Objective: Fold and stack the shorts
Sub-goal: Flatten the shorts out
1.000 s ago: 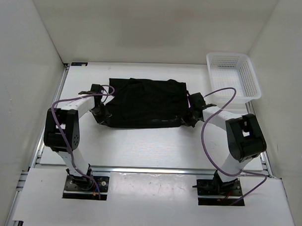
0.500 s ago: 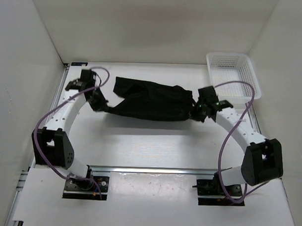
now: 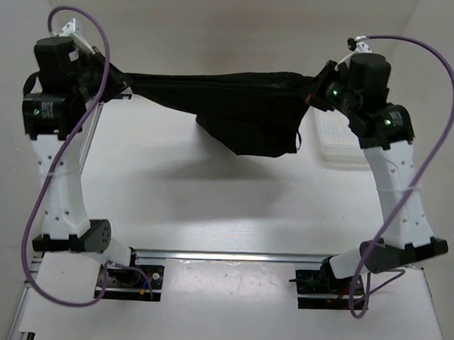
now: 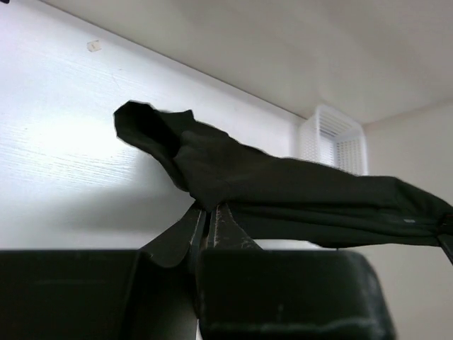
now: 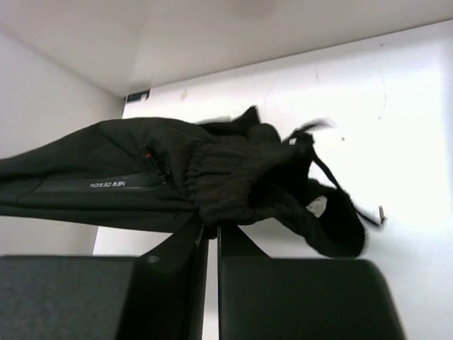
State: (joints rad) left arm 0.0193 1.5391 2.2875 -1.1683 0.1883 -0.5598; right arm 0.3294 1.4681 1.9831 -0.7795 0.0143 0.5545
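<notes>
From above I see the shorts (image 3: 247,115) hanging taut above the table (image 3: 211,207), long axis left to right. Left wrist: left gripper (image 4: 210,212) pinches one end. Right wrist: right gripper (image 5: 210,230) pinches the gathered end.

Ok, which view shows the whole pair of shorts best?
Top external: the shorts hang stretched between the left gripper and right gripper, full span visible. Left wrist shows one end pinched in its jaws and the shorts stretching off to the right; right wrist the bunched waistband end and the shorts stretching off to the left.

Plain white walls (image 3: 217,35) enclose a white table (image 3: 211,207); a metal rail (image 3: 231,256) edges its near side.
</notes>
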